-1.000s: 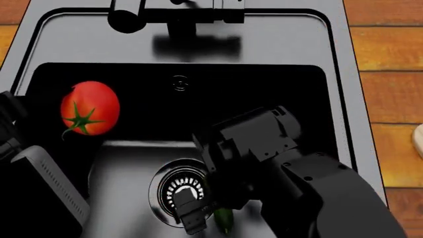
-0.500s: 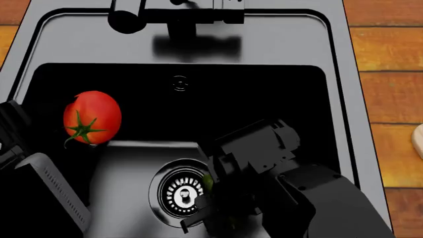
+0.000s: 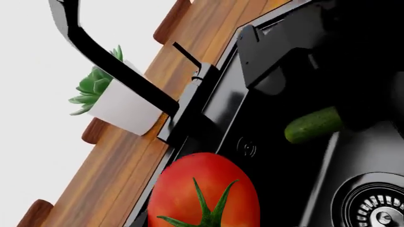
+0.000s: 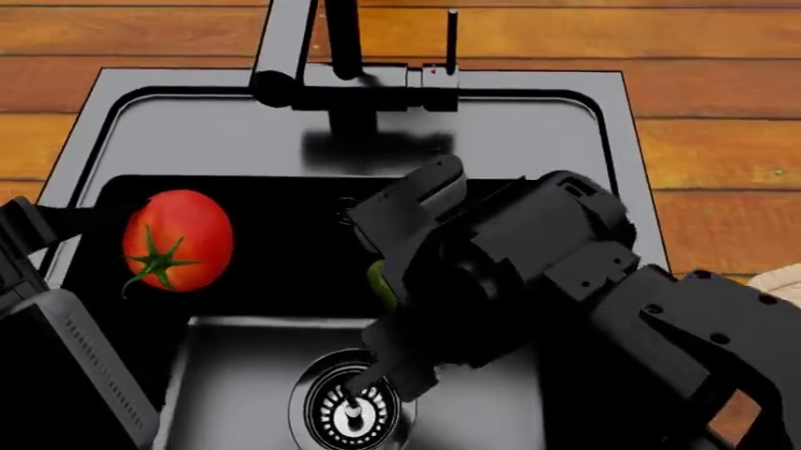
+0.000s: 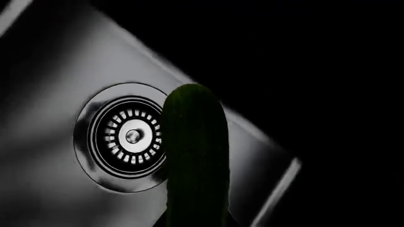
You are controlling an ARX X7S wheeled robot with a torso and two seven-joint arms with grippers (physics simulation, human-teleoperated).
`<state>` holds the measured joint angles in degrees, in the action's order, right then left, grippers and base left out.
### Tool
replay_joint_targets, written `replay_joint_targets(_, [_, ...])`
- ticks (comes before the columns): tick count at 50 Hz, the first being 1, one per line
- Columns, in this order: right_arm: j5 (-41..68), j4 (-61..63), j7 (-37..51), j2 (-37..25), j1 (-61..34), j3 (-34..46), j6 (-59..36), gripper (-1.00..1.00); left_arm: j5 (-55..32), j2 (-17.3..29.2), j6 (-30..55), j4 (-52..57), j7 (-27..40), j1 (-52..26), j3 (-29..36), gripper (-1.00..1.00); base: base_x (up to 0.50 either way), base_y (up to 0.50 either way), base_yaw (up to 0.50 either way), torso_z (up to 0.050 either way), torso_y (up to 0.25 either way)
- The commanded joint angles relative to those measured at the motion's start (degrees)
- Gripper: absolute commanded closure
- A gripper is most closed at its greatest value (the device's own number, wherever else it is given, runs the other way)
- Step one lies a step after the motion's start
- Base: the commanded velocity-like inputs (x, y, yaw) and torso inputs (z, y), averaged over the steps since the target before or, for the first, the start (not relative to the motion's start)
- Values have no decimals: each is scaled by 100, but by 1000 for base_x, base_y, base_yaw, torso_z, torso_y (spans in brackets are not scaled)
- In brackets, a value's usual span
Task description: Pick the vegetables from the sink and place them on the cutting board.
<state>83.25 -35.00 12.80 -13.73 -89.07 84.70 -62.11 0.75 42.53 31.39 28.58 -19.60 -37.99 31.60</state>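
Where the left wrist view looks across the sink (image 3: 277, 156), the tomato (image 3: 205, 189) is seen large at the lower centre — round, glossy red, with a green star-shaped stem. The cucumber (image 3: 313, 124) shows at centre right, pale green, one end hidden behind a black mass. Whether the left gripper is open or closed cannot be told here.

In the head view, the tomato (image 4: 178, 240) is set at the left of the black basin (image 4: 150, 131), just beside a dark arm part at the lower left edge. Only a sliver of the cucumber (image 4: 379, 283) is visible at centre, clamped in the right gripper (image 4: 388, 300) above the steel drain strainer (image 4: 351, 409).

In the right wrist view, the cucumber (image 5: 196, 156) is seen as a dark green rounded shaft — rising from the bottom edge, overlapping the strainer (image 5: 129, 137).
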Motion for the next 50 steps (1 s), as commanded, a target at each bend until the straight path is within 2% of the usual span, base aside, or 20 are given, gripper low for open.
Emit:
replay_joint_targets(1, [-49, 2240, 853, -959, -430, -424, -235, 100, -251, -155, 149, 12, -177, -87, -242, 100, -12, 0, 1, 0, 250])
replay_joint_targets(11, [-180, 2541, 904, -1208, -600, -389, -262, 100, -237, -95, 185, 3, -304, -146, -142, 100, -6, 0, 0, 3, 250])
replay_joint_targets(14, [193, 2398, 1037, -1436, -541, -803, -14, 100, -270, -137, 260, -37, -295, -167, -161, 100, -3, 0, 0, 8, 250])
replay_joint_targets(25, [116, 2521, 1231, -1758, -625, -915, 115, 100, -179, -221, 396, -64, -342, -300, 0, 100, 0, 0, 0, 7, 250])
replay_joint_targets(38, [270, 2523, 1360, -1861, -581, -991, 104, 100, -182, -283, 489, -65, -380, -358, 78, 100, -483, 0, 0, 7, 250])
replay_joint_targets(39, [254, 2477, 1330, -1860, -597, -995, 115, 100, 166, -236, 433, -69, -226, -379, 266, 100, -500, 0, 0, 0, 0])
replay_joint_targets(40, [244, 2442, 1317, -1861, -611, -1000, 121, 100, -15, -271, 505, -28, -309, -367, 178, 100, -500, 0, 0, 0, 0])
replay_joint_targets(41, [236, 2422, 1309, -1871, -621, -1008, 133, 100, 187, -312, 395, -37, -47, -360, 157, 100, -500, -4, 0, 0, 0])
replay_joint_targets(42, [265, 2407, 1337, -1886, -618, -1038, 149, 100, -120, -410, 608, 56, -125, -356, -56, 100, -500, -106, 0, 0, 0])
replay_joint_targets(43, [266, 2428, 1376, -1900, -626, -1043, 149, 100, 429, -353, 604, -12, 72, -468, 276, 100, -500, -234, 0, 0, 0])
replay_joint_targets(46, [358, 2510, 1498, -1959, -559, -1123, 222, 100, 175, -492, 961, 43, -77, -485, 200, 100, -323, -422, 0, 0, 0])
replay_joint_targets(50, [362, 2574, 1538, -1984, -518, -1123, 245, 100, 287, -488, 954, 33, -92, -521, 352, 100, -37, -500, 0, 0, 0])
